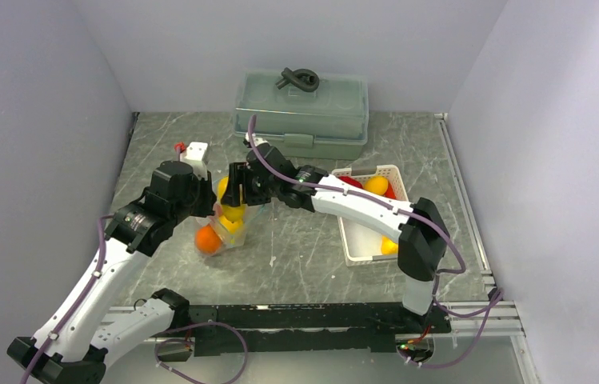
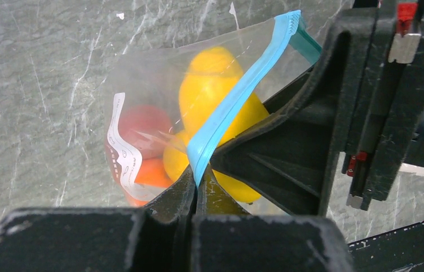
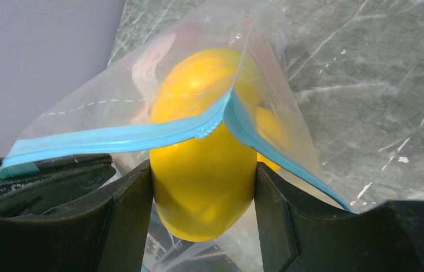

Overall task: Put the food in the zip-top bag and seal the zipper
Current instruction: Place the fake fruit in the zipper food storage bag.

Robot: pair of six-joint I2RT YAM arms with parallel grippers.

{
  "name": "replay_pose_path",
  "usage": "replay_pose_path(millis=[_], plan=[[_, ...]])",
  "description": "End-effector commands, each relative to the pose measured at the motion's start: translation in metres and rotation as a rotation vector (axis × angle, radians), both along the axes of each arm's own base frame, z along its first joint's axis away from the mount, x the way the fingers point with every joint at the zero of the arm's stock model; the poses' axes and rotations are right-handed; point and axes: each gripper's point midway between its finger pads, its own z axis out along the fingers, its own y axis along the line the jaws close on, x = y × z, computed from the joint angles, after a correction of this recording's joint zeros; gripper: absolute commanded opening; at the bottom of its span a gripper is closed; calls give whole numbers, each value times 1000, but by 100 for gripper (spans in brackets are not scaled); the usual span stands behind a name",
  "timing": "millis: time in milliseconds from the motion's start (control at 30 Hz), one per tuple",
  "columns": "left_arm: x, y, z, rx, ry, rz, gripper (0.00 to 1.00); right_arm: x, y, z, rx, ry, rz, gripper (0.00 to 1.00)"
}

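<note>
While left gripper (image 2: 196, 191), closed, pinches zipper (image 2: 238, 90), right gripper (image 3: 204, 177), part-spread, grips yellow fruit (image 3: 206, 201): seat it deep in zip-top bag (image 2: 141, 73) before release.

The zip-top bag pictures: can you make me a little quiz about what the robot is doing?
1. True or false: the left tool pinches the blue zipper of the bag.
2. What colour is the fruit held in the right tool? A green, B yellow, C purple.
3. Fill in: more food sits in the white ____.
Key: 1 true; 2 B; 3 basket.
</note>
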Motion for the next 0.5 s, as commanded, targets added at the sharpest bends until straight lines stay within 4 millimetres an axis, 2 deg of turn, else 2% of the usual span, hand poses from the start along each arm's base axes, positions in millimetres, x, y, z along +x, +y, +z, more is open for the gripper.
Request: replay_pose_path(millis=[0,100,333,400,433,467], plan=[[4,-4,13,-36,-51,-13,0,15,18,37,116,-48,-41,47],[4,-5,13,-37,-52,-13,0,18,22,36,121,-52,-41,62],[4,-4,12,-33,-48,-8,0,16,24,39,136,-60,-20,79],[4,-3,12,-34,-50,-6,0,15,23,41,139,-68,-10,88],[5,-3,12,-34,-50,-4,0,14,23,42,141,-71,-8,97],[5,-3,11,-32,-49,-5,0,14,22,44,144,-74,-7,99]])
